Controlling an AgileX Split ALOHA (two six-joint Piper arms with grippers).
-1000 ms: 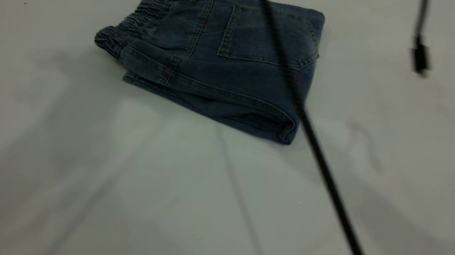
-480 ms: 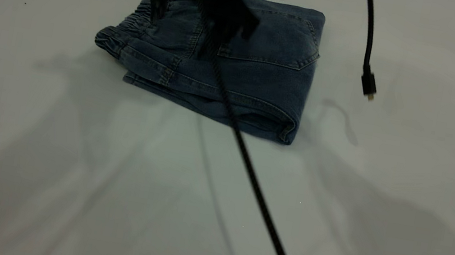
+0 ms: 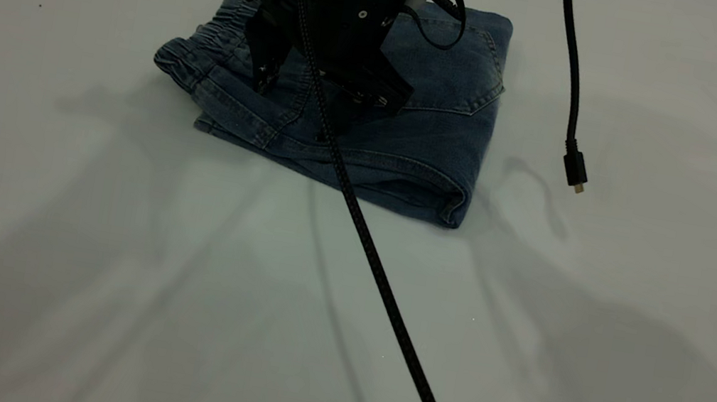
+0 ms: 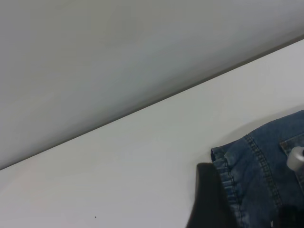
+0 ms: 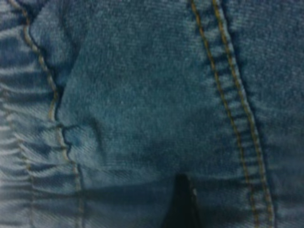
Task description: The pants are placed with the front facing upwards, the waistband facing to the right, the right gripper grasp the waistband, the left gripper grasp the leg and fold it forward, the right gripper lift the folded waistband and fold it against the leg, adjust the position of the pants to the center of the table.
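Exterior view
Pants [image 3: 409, 151]: folded into a compact block, lying on the far middle part of the table [image 3: 106, 247], back pocket upward.
Waistband [image 3: 211, 41]: gathered edge at the block's left end.
Right gripper [image 3: 302, 102]: down on the pants just right of the waistband, black body rising out of the top of the view; fingertips pressed into the denim. How far the fingers are spread cannot be told, nor whether they pinch any cloth.
Cables: a braided cable [image 3: 387, 292] runs from the gripper toward the near edge; a second cable [image 3: 575, 84] hangs at the right, its plug [image 3: 575, 172] above the bare table, apart from the pants.

Left wrist view
Left gripper [image 4: 209, 199]: only a dark piece of it shows, beside the waistband's edge [image 4: 228, 175]; its opening cannot be told, and nothing is seen in its hold.
Table [image 4: 118, 180]: bare white surface beside the pants [image 4: 270, 161], ending at a grey wall [image 4: 118, 57].

Right wrist view
Pants [image 5: 142, 95]: denim fills the view, very close.
Seam [image 5: 232, 109]: double tan stitching runs across the cloth.
Waistband [image 5: 28, 142]: ruched folds along one side.
Fingertip [image 5: 183, 204]: one dark tip rests on the denim; the other finger is not seen.
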